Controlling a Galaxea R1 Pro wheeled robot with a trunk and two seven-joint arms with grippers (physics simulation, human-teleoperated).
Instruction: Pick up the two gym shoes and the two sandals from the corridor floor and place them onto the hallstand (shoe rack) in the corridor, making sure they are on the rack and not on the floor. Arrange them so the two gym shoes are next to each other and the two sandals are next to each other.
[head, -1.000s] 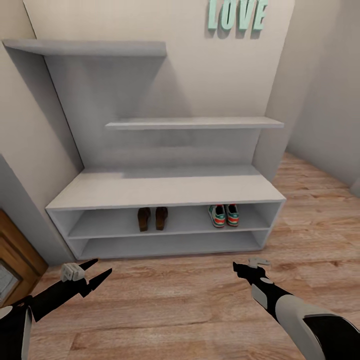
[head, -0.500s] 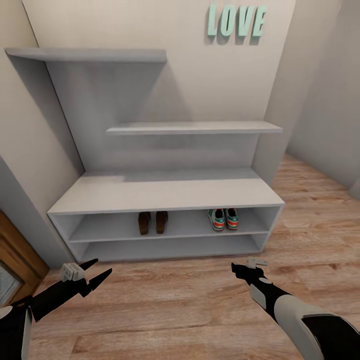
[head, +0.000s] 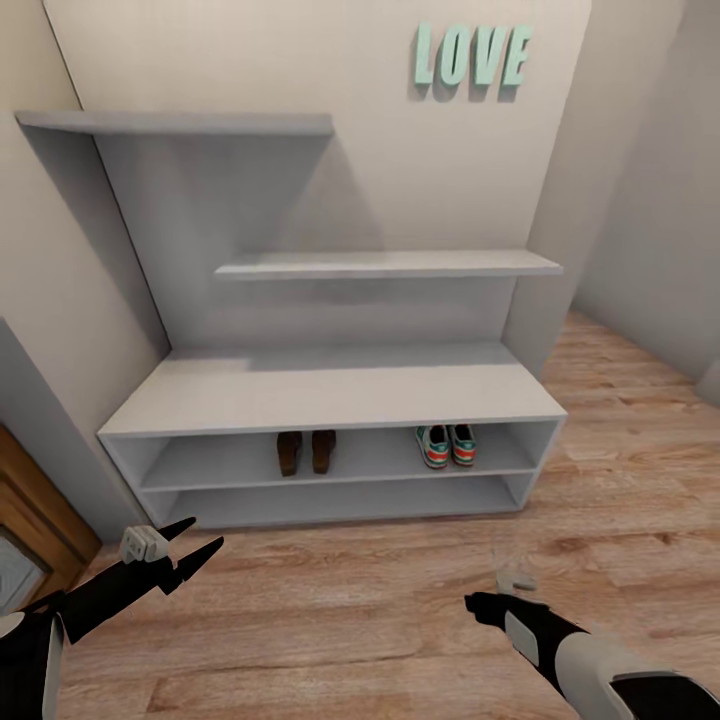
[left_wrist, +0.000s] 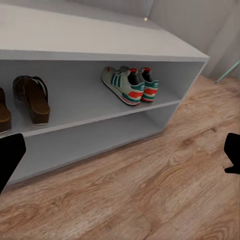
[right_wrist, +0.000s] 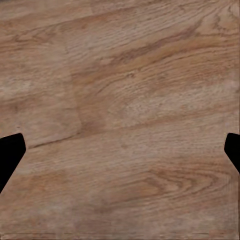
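Note:
The two gym shoes (head: 447, 445) stand side by side at the right of the upper shelf slot of the hallstand (head: 330, 390). In the same slot, left of centre, the two sandals (head: 305, 452) lie as a pair. The left wrist view looks at the gym shoes (left_wrist: 131, 85) and the sandals (left_wrist: 32, 97) on the hallstand (left_wrist: 100, 47). My left gripper (head: 205, 533) hangs open and empty over the corridor floor (head: 360, 610) before the rack's left end. Lower and to the right, my right gripper (head: 476, 603) is open too, facing bare floor (right_wrist: 120, 100).
Two stepped wall shelves (head: 390, 264) rise above the bench top. Teal LOVE letters (head: 470, 55) hang on the wall. A wooden door (head: 25, 530) stands at the left. A wall corner (head: 560, 250) flanks the rack's right end, with floor running on beyond it.
My right gripper has dropped lower and back toward me. The whole view has shifted slightly, so the rack looks a bit farther off. The left arm and the shoes are unmoved.

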